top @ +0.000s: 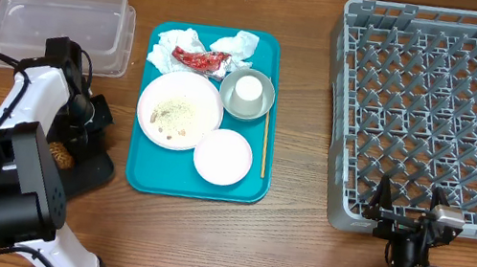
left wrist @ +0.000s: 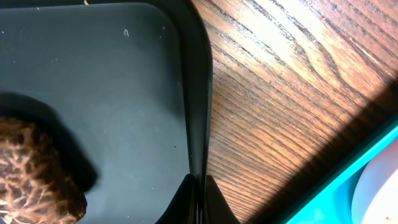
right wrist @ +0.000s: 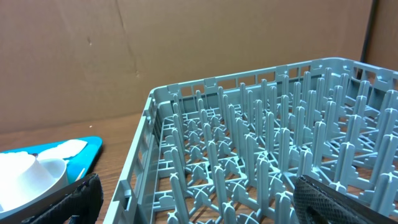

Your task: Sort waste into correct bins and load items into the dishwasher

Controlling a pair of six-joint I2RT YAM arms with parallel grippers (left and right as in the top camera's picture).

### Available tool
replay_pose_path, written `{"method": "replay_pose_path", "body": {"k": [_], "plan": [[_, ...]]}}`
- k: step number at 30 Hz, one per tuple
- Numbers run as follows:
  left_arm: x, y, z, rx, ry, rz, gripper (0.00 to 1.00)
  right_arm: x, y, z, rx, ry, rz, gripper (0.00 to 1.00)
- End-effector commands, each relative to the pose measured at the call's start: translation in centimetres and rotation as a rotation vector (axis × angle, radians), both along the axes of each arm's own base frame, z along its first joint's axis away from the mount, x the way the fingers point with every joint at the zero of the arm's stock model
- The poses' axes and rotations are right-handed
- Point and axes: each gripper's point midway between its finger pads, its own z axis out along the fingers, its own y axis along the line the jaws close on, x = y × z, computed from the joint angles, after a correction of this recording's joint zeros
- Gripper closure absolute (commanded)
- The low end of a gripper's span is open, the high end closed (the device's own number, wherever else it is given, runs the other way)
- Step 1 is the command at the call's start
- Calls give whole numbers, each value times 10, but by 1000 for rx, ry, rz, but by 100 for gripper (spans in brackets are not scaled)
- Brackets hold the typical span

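My left gripper (top: 91, 121) (left wrist: 200, 200) is shut on the right rim of the shallow black tray (top: 94, 174) (left wrist: 112, 93), one finger on each side of the wall. A brown food lump (top: 60, 155) (left wrist: 31, 177) lies inside that tray. Behind it stands the clear tub (top: 50, 13). On the teal tray (top: 244, 189) lie white napkins (top: 181, 42), a red wrapper (top: 200, 59), a crumb-strewn white plate (top: 179, 109), a white dish (top: 223, 157), a grey-rimmed bowl (top: 265, 105) holding a white cup (top: 248, 90), and a wooden stick (top: 264, 148). My right gripper (top: 407, 202) (right wrist: 199, 208) stands open and empty at the grey dish rack's (top: 446, 110) (right wrist: 261, 143) front edge.
The left arm's body (top: 12, 183) covers much of the black tray in the overhead view. Bare wood (left wrist: 280, 93) separates the black tray from the teal tray's edge (left wrist: 348, 180). A cardboard wall (right wrist: 155, 56) rises behind the rack.
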Motion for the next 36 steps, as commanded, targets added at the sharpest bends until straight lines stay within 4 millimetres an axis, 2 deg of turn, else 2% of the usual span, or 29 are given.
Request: {"method": "replay_pose_path", "body": {"k": [1, 8, 14, 26, 36], "plan": [[-1, -4, -4, 1, 10, -40, 96, 0, 0, -1, -3, -5, 1, 0], [19, -10, 2, -37, -75, -179, 96, 0, 0, -1, -3, -5, 1, 0], [25, -9, 2, -29, -105, -258, 96, 0, 0, -1, -3, -5, 1, 0], [6, -12, 2, -42, -48, -531, 96, 0, 0, -1, -3, -5, 1, 0], [6, -12, 2, -41, -59, -720, 96, 0, 0, -1, -3, -5, 1, 0]]}}
